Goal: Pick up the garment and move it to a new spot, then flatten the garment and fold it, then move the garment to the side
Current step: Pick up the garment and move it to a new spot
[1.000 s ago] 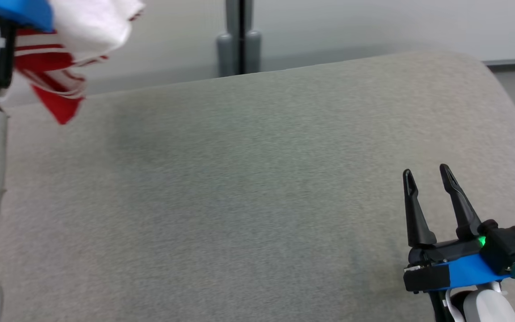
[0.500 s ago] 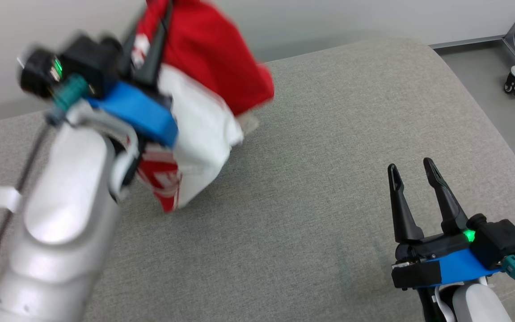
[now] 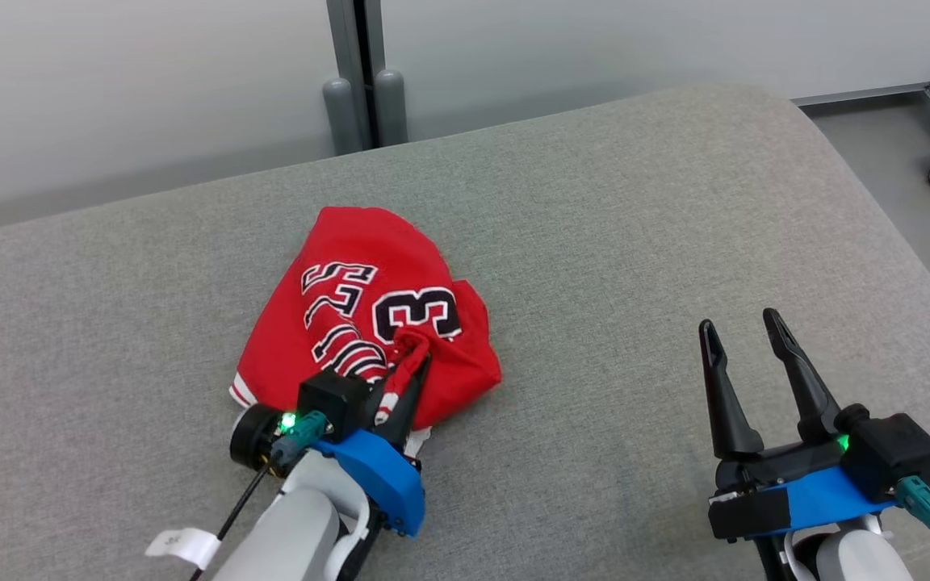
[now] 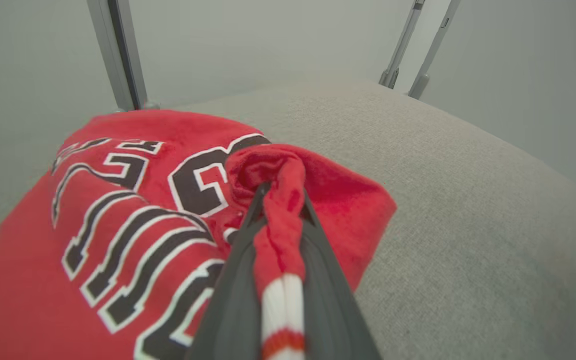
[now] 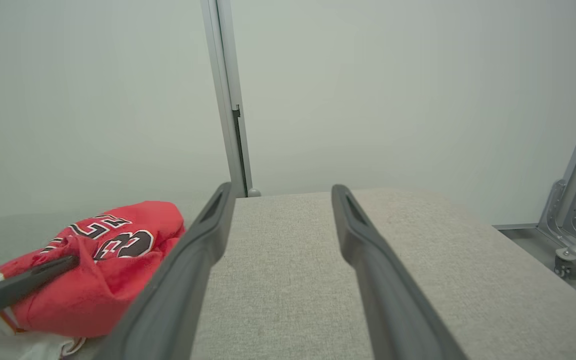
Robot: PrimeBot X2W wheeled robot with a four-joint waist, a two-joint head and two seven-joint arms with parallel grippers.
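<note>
our left gripper (image 3: 410,365) is pressed together on a twisted ridge of the garment (image 3: 352,298), pinching the red cloth and its striped trim (image 4: 280,310) between the two dark fingers. a second ago that arm held the jersey aloft at the upper left of the head view, and half a second ago it was swinging in blurred over the grey padded surface (image 3: 634,226). the head camera turned meanwhile, so we don't take the shifting background for motion of things. now the garment lies bunched on the surface left of centre, settled and sharp, with the number facing up. we judge the move to a new spot nearly done, with release and flattening the next steps. our right gripper (image 3: 739,321) has stayed spread wide and empty, hovering well apart from the cloth at the lower right.

much stays hidden. the left fingertips are buried in the fold, so we can't tell how deep the grip goes. the wrist and forearm cover the near hem, where a little white cloth (image 5: 23,347) peeks out. sleeves and collar can't be made out, and the lettering is crumpled.
</note>
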